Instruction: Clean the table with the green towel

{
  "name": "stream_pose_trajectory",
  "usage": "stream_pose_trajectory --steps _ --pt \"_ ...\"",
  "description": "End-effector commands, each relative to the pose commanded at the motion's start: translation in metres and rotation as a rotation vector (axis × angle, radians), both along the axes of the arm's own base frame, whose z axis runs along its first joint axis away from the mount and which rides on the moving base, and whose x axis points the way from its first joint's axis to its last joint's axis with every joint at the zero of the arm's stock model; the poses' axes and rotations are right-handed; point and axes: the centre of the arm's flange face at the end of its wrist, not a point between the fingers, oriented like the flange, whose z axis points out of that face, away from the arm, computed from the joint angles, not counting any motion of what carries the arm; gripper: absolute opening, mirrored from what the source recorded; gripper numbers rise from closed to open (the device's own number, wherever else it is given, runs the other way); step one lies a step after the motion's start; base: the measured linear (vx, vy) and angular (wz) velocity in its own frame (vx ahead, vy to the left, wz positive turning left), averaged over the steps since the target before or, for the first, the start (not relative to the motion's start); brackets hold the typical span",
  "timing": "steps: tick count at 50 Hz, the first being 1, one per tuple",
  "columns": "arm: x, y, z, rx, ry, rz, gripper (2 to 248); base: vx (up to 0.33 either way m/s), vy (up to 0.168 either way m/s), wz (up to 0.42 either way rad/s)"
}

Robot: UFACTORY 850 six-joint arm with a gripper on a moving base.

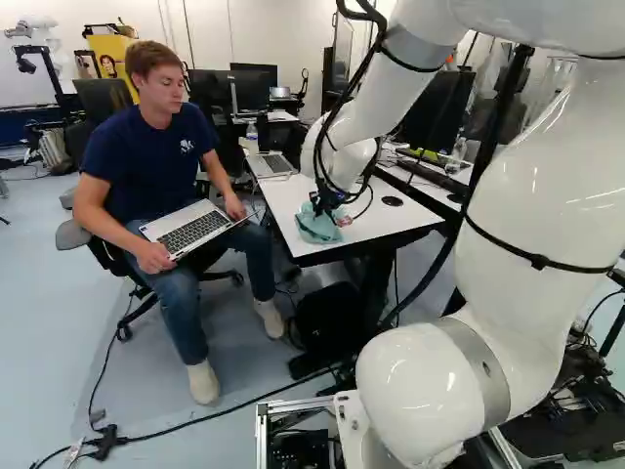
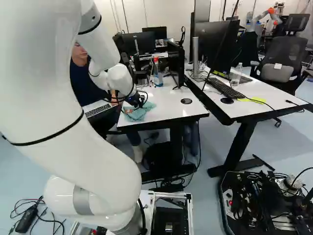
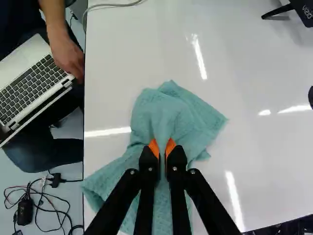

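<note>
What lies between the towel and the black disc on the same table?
Only bare table between towel and disc, as the right base view shows.

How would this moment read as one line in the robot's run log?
Gripper: shut on green towel | Towel: crumpled on the white table, near its edge | Also on table: open laptop, farther off

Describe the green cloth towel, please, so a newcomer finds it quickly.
Look for the white, black-edged table at the middle of the right base view. Near its edge, the black two-fingered gripper pinches a crumpled blue-green cloth towel. Unlike the clear, red-capped bottle farther back, it is soft and rumpled.
</note>
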Motion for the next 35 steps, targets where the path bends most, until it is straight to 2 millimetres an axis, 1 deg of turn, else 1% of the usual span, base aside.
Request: stream_pose_trajectory --steps 7,15,26,35 --pt "0.012 -0.006 0.000 0.000 -0.002 -0.015 35 0.000 0.000 0.000" --pt "0.028 -0.004 0.000 0.000 -0.005 -0.013 35 0.000 0.000 0.000" --pt "0.048 0.008 0.000 0.001 -0.011 0.007 35 0.000 0.000 0.000" --pt "0.058 0.022 0.000 0.002 -0.015 0.034 35 0.000 0.000 0.000"
